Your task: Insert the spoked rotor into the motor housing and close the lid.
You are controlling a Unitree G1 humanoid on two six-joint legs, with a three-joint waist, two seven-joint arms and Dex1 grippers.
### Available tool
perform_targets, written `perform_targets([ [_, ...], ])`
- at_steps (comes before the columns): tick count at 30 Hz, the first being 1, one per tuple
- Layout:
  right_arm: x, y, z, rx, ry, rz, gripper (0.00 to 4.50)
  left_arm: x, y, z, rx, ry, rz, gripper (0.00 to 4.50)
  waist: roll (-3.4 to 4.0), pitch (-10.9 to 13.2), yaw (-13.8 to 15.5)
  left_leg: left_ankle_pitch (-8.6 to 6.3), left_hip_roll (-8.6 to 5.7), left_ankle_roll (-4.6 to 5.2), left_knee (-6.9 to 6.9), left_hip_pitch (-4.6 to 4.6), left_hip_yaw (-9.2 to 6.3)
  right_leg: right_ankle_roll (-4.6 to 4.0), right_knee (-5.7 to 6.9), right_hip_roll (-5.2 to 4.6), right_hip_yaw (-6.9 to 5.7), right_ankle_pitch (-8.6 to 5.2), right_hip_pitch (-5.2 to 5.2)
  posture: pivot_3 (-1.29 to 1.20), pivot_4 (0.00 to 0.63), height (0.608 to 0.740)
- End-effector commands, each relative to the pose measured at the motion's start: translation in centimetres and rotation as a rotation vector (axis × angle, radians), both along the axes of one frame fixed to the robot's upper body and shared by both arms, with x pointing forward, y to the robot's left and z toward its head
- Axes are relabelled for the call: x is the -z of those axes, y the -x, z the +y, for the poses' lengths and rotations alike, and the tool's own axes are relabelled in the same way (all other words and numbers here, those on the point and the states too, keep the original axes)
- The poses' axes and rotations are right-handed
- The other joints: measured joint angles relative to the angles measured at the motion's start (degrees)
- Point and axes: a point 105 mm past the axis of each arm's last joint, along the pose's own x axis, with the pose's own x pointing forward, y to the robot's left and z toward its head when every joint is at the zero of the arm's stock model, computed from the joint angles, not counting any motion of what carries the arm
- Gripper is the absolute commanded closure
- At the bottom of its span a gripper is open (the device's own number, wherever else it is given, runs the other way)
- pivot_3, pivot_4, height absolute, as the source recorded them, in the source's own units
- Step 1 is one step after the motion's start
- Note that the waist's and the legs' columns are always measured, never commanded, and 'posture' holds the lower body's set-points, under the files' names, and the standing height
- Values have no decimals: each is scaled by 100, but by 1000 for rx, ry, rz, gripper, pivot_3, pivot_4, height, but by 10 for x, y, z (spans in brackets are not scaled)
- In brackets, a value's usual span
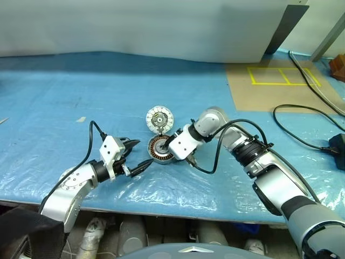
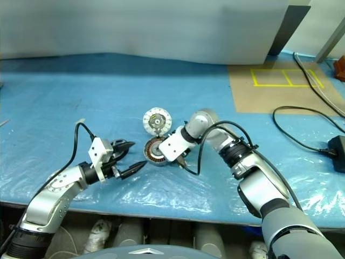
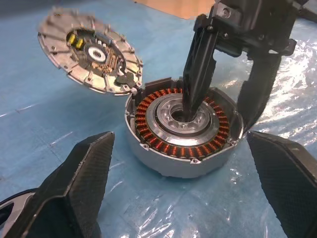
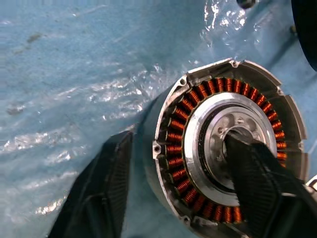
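Lying on the blue plastic sheet [image 1: 64, 102] that covers the worktop, the motor housing [image 1: 159, 149] is seen near the middle of the head views, its ring of copper windings turned upward. The lid [image 1: 159, 118] is found just at the housing's twelve o'clock, propped at a tilt with its whitish segmented face showing, and its lower rim appears to touch the housing's rim. The right pincer [image 3: 225, 106] is set over the housing from its three o'clock side: one finger [image 3: 197, 64] is pushed down into the centre hole, while the other finger is placed outside the silver wall, so that the rim is straddled; whether the wall is truly pinched cannot be told. The spoked rotor cannot be made out for certain; the centre hole is blocked by the finger. The left pincer [image 1: 136, 155] is held released, its fingers spread wide, at the housing's nine o'clock and apart from it. A black cable [image 1: 302, 116] is seen on the worktop at three o'clock, well apart.
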Motion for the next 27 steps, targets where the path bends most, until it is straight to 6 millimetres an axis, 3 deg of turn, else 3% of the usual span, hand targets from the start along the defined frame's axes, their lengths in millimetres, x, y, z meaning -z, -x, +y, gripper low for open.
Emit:
perform_targets([
  [1, -6, 4, 3, 3, -13, 22, 441, -10, 0, -2, 20, 6, -34, 0, 0, 0, 0, 0, 0, 0, 0, -1, 0, 0, -1, 0, 0, 0, 0, 0, 150, 740],
  [6, -33, 15, 4, 12, -104, 93, 441, -11, -3, -2, 32, 6, -33, 0, -1, 1, 10, 0, 0, 1, 0, -8, 0, 0, -1, 0, -1, 0, -5, 0, 150, 740],
  [11, -57, 20, -9, 68, -178, 126, 441, -11, -4, -2, 46, 2, -31, 0, -1, 1, 20, 1, -1, 1, 0, -8, -1, 1, -2, 0, -1, 0, -5, 0, 150, 740],
  [15, -68, 14, -31, 286, -321, 201, 441, -13, -1, -6, 71, 9, -30, 0, -2, 1, 36, 0, -1, 0, -1, -5, -1, 1, -2, 0, -1, 0, -3, 0, 150, 740],
  [18, -61, 4, -56, 548, -452, 283, 441, -12, 3, -7, 82, 5, -25, 0, -2, 1, 64, 1, -5, -1, -3, -6, -1, 1, -8, -1, 0, 0, -1, 0, 150, 740],
  [22, -45, 6, -82, 814, -584, 368, 441, -11, 3, -4, 82, -5, -19, 0, -2, 1, 68, 1, -8, -2, -11, -4, -1, 2, -13, -1, 1, 0, 0, 0, 150, 740],
  [27, -18, 11, -89, 971, -630, 379, 441, -13, 0, -6, 108, -13, -13, 0, -1, 1, 27, 1, -10, -3, -20, 11, -1, 5, -12, 0, 8, -1, 1, 0, 150, 740],
])
